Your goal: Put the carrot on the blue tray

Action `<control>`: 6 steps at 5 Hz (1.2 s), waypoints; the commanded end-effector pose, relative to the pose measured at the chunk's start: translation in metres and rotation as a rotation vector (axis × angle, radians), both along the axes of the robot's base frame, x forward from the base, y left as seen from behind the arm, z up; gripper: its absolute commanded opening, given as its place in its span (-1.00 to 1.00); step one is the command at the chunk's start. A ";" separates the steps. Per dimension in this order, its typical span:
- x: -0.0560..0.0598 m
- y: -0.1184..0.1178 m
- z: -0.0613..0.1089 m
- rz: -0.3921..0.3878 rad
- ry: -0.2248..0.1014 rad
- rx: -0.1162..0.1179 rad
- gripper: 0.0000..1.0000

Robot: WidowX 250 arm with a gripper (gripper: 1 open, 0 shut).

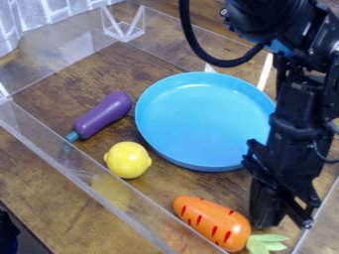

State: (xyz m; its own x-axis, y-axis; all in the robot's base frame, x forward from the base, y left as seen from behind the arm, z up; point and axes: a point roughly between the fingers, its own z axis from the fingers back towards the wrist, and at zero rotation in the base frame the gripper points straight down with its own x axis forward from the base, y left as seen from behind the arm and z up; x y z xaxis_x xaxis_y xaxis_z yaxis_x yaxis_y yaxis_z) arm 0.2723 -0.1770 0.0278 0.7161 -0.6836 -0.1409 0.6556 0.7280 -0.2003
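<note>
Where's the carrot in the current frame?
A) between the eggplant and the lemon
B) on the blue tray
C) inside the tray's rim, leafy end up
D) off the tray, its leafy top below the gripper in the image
D. The carrot lies outside the rim of the blue tray, with its green leafy top just below the gripper in the image.

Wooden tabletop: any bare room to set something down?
Yes: the stretch of wood left of the eggplant, toward the clear wall. Crowded: the near right corner, where carrot, hand and blue tray bunch up.
</note>
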 end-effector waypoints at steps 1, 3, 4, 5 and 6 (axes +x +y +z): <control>0.007 -0.010 0.027 -0.057 -0.077 -0.032 -1.00; 0.017 0.008 0.029 -0.121 -0.073 -0.021 -1.00; 0.019 0.004 0.026 -0.139 -0.071 -0.019 -1.00; 0.021 0.001 0.023 -0.155 -0.069 -0.015 -1.00; 0.022 -0.001 0.030 -0.139 -0.069 -0.011 -1.00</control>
State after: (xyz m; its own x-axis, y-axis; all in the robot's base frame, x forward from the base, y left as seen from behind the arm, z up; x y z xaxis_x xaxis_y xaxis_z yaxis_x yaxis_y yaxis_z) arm 0.2865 -0.1704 0.0374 0.6252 -0.7662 -0.1486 0.7434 0.6426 -0.1856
